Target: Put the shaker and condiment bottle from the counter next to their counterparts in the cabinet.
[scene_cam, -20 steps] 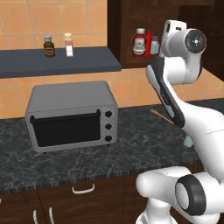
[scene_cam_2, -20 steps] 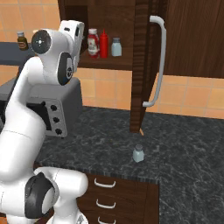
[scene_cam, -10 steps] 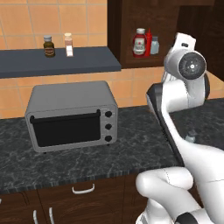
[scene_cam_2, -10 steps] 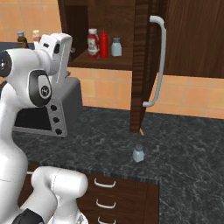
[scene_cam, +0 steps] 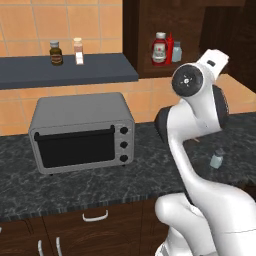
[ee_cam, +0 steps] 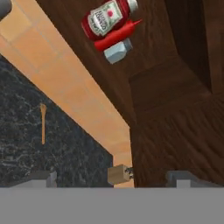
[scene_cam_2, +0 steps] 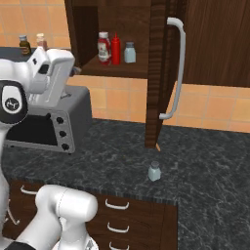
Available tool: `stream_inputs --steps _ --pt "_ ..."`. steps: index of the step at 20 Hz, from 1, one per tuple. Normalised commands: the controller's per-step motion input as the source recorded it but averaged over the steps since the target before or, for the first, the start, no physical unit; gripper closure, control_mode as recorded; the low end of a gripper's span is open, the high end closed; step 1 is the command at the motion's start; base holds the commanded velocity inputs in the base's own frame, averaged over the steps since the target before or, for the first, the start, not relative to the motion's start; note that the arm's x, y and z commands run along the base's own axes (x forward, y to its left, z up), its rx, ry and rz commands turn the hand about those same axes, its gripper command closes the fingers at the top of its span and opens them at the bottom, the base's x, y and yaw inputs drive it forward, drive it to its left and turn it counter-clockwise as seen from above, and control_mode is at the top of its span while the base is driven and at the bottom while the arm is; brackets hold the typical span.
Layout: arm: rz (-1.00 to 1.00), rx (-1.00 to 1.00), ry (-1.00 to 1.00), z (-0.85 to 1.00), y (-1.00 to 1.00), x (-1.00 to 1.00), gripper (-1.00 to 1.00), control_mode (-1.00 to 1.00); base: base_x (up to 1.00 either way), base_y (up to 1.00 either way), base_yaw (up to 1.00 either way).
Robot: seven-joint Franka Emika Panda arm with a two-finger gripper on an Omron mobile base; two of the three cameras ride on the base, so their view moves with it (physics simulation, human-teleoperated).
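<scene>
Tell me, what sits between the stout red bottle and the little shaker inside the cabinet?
The slim all-red squeeze bottle stands between the condiment bottle and grey-blue shaker, seen from the right base.

The condiment bottle stands in the cabinet while the shaker sits on the counter.

Two red bottles: a labelled one and a slim one; two grey-blue shakers; one toaster oven; one jar; one tan-topped shaker.

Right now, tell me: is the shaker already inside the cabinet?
No, the shaker stands on the counter, below the open cabinet.
</scene>
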Motion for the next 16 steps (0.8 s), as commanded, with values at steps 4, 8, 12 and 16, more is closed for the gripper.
stream_inputs --steps 4,8,12,16 --pt "-0.33 0.39 0.14 -0.17 -0.13 -0.21 -1.00 -1.00 0.00 0.00 0.00" --pt "-0.18 0.50 0.18 -0.28 -0.37 -0.05 -1.00 -1.00 0.00 0.00 0.00" --pt "-0.05 0.46 0.05 -0.46 -0.51 0.00 -1.00 -1.00 0.00 0.00 0.00" --pt "-0.01 0.21 -0.01 -0.63 -0.38 0.00 -1.00 -1.00 0.00 0.00 0.00"
